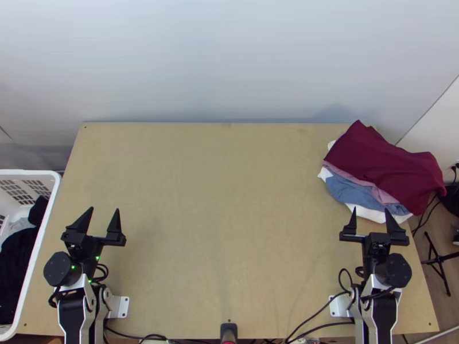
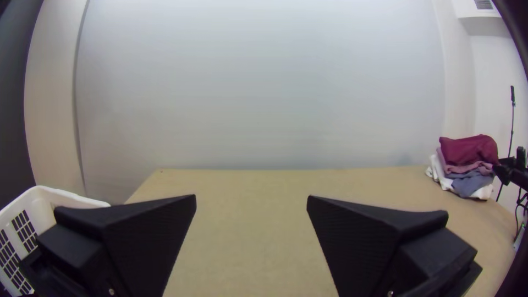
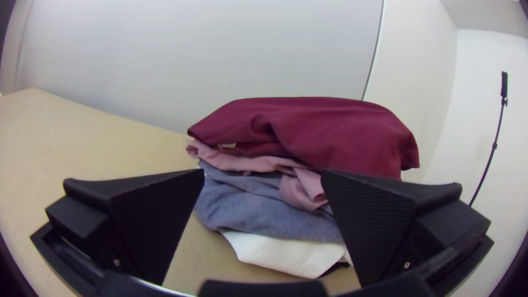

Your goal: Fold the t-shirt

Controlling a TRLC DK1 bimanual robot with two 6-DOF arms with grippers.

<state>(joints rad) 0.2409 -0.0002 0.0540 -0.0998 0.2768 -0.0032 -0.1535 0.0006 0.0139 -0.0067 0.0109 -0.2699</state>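
A stack of garments lies at the table's right edge: a dark red one (image 1: 381,163) on top, then pink, blue-grey (image 1: 353,191) and white cloth beneath. The red cloth (image 3: 319,129) is loosely folded and drapes over the pile. My left gripper (image 1: 102,213) stands open over the table's lower left; its fingers are wide apart in its own view too, as the left gripper (image 2: 251,201) holds nothing. My right gripper (image 1: 370,213) is open just below the stack, touching no cloth that I can make out. In the right wrist view the right gripper (image 3: 263,173) has the stack beyond its spread fingers.
A white basket (image 1: 49,215) with dark and grey clothes stands off the table's left edge. The bare wooden table (image 1: 224,218) stretches between the arms. Black cables (image 1: 318,312) run along the near edge, and a stand (image 1: 439,259) is on the floor at right.
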